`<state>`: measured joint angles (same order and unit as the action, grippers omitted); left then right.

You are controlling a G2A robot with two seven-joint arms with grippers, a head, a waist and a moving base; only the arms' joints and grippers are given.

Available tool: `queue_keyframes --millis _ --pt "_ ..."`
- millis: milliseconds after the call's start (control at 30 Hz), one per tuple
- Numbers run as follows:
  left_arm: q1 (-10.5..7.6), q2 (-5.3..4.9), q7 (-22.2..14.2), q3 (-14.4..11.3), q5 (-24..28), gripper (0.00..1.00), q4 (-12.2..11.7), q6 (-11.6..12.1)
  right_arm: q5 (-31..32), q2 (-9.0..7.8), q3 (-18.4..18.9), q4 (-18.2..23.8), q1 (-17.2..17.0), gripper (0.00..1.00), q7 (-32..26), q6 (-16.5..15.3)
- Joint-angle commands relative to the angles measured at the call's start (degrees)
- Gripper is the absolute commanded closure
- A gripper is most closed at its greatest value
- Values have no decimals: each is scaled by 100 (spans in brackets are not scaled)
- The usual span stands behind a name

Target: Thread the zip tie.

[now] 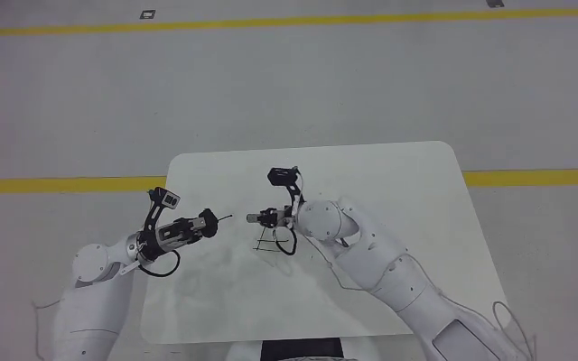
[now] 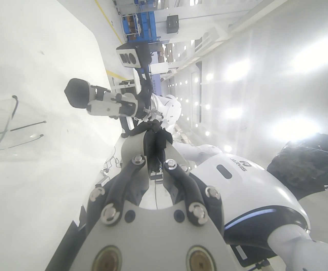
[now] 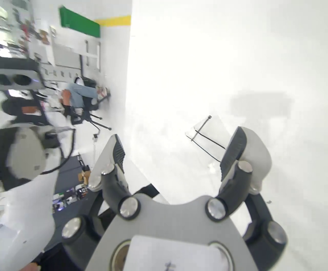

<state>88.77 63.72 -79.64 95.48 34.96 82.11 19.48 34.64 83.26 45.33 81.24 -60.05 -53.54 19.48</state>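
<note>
Right claw (image 3: 178, 137) gapes above white table (image 1: 379, 171), yellow-lined grey floor (image 1: 271, 90) beyond.

The pincer (image 3: 177, 133) is hovering over the white desk (image 3: 192, 64), its jaws standing wide apart and holding nothing. The ribbed black pads (image 3: 119, 151) are facing each other across the gap. Thin black zip ties (image 3: 208, 138) are lying flat on the desk just past one finger, partly crossing each other. The other arm (image 3: 24, 154) is showing blurred beyond the desk's edge, and a yellow stripe (image 3: 115, 20) is running across the floor.
</note>
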Motion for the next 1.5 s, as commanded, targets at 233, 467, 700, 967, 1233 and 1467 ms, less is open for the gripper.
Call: queue_keyframes --millis 233,467,700,967,1233,1467 --pt "0 0 0 0 0 100 0 0 48 21 -12 -13 16 0 -108 0" --pt "0 0 0 0 0 100 0 0 -332 44 -16 39 -63 0 -213 -19" --pt "0 0 0 0 0 100 0 0 -867 153 35 -237 -73 0 -96 0" --pt "0 0 0 0 0 100 0 0 -1155 332 80 -598 -158 0 333 0" --pt "0 0 0 0 0 100 0 0 -1338 476 124 -914 -238 0 708 0" --pt "0 0 0 0 0 100 0 0 -1338 476 124 -914 -238 0 708 0"
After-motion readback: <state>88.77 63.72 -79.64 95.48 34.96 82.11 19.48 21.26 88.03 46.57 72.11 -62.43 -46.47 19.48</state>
